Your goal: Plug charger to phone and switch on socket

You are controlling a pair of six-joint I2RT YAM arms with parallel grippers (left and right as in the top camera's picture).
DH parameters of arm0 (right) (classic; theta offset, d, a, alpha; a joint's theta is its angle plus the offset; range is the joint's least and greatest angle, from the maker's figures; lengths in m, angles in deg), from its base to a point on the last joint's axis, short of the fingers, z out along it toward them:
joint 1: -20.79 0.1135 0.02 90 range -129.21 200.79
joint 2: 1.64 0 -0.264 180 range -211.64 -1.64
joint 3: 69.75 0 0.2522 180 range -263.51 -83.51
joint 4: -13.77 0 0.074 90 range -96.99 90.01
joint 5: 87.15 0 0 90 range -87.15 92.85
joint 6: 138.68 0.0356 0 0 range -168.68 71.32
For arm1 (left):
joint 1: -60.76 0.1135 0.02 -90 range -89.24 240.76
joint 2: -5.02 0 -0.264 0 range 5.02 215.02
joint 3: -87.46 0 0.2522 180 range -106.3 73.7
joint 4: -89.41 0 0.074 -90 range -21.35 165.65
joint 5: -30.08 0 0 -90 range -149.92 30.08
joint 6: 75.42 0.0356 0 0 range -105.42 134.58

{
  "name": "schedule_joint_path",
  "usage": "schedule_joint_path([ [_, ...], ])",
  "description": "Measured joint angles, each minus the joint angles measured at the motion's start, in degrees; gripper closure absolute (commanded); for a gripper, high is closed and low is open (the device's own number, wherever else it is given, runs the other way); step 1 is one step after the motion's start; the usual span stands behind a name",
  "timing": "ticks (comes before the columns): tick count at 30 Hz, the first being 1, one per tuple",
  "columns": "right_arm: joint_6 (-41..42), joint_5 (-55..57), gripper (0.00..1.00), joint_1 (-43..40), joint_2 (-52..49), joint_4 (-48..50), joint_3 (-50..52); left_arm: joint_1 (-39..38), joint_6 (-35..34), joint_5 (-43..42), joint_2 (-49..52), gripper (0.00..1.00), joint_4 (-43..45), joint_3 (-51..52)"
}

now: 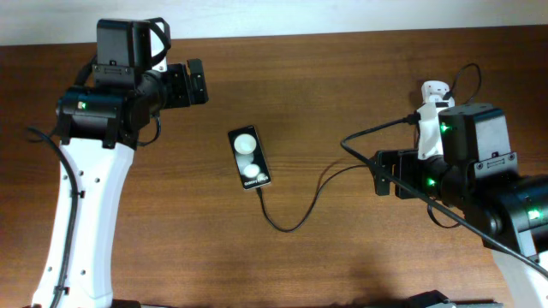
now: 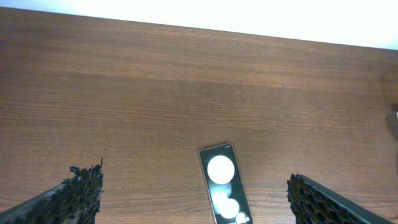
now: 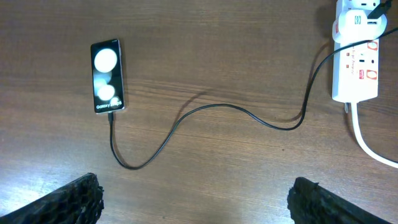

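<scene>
The black phone [image 1: 249, 158] lies flat at the table's middle, two white spots on its glossy face; it also shows in the left wrist view [image 2: 224, 184] and the right wrist view [image 3: 107, 76]. The thin black charger cable [image 1: 295, 218] has its tip at the phone's near end and curves right [image 3: 205, 109] to the white socket strip [image 3: 356, 53], which is mostly hidden behind my right arm in the overhead view [image 1: 435, 92]. My left gripper [image 1: 196, 83] is open and empty, up left of the phone [image 2: 196, 199]. My right gripper [image 1: 383, 174] is open and empty [image 3: 196, 199], right of the cable loop.
The thick white cord [image 3: 373, 146] runs from the socket strip toward the near right. The wooden table [image 1: 308, 77] meets a white wall at the back. Both arm bases stand at the left and right near edges.
</scene>
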Motion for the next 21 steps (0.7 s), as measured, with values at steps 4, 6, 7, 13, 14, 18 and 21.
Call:
schedule_joint_path([
  [4,0.0,0.0,0.01,0.0,0.0,0.0,0.0,0.0,0.0,0.0,0.0,0.01,0.0,0.0],
  [6,0.0,0.0,0.01,0.0,0.0,0.0,0.0,0.0,0.0,0.0,0.0,0.01,0.0,0.0],
  [7,0.0,0.0,0.01,0.0,0.0,0.0,0.0,0.0,0.0,0.0,0.0,0.01,0.0,0.0],
  [13,0.0,0.0,0.01,0.0,3.0,-0.6,0.0,0.0,0.0,0.0,0.0,0.01,0.0,0.0],
  [14,0.0,0.0,0.01,0.0,3.8,-0.7,0.0,0.0,0.0,0.0,0.0,0.01,0.0,0.0],
  [18,0.0,0.2,0.01,0.0,4.1,-0.9,0.0,0.0,0.0,0.0,0.0,0.01,0.0,0.0],
  [21,0.0,0.6,0.01,0.0,2.5,-2.2,0.0,0.0,0.0,0.0,0.0,0.01,0.0,0.0],
])
